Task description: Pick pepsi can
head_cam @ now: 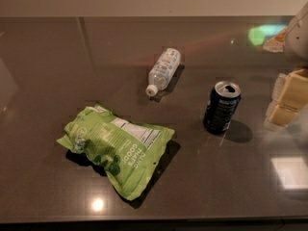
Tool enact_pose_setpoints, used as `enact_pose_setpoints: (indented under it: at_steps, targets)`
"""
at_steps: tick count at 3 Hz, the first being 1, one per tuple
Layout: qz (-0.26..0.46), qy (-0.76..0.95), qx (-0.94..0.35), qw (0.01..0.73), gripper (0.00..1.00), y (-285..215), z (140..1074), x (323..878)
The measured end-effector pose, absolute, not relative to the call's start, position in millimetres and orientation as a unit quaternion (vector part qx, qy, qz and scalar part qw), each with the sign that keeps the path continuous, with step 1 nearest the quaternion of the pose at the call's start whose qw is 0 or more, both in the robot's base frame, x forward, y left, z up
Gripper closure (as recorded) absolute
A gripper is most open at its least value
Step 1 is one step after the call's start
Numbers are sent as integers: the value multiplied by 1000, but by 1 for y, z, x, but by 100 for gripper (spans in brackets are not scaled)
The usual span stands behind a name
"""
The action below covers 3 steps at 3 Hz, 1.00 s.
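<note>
The pepsi can (222, 107) is dark navy blue with a silver top and an opened pull-tab. It stands upright on the dark countertop (48, 57), right of centre. My gripper (275, 101) comes in from the right edge, a short way to the right of the can and not touching it. Its two pale yellow fingers (291, 88) stand apart with nothing between them.
A clear plastic bottle (164, 70) with a white cap lies on its side behind and left of the can. A green chip bag (115, 148) lies flat at front left. The counter's front edge runs along the bottom, and a wall stands behind it.
</note>
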<state>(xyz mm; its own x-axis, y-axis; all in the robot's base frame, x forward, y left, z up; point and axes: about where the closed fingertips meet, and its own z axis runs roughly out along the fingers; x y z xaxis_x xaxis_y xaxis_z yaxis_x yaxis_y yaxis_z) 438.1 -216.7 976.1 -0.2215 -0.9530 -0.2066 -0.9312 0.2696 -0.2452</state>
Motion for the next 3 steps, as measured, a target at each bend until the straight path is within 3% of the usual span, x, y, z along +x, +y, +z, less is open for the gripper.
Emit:
enact_pose_setpoints:
  at_steps: [3]
  targets:
    - [26, 776, -595, 208, 0, -209, 954, 454]
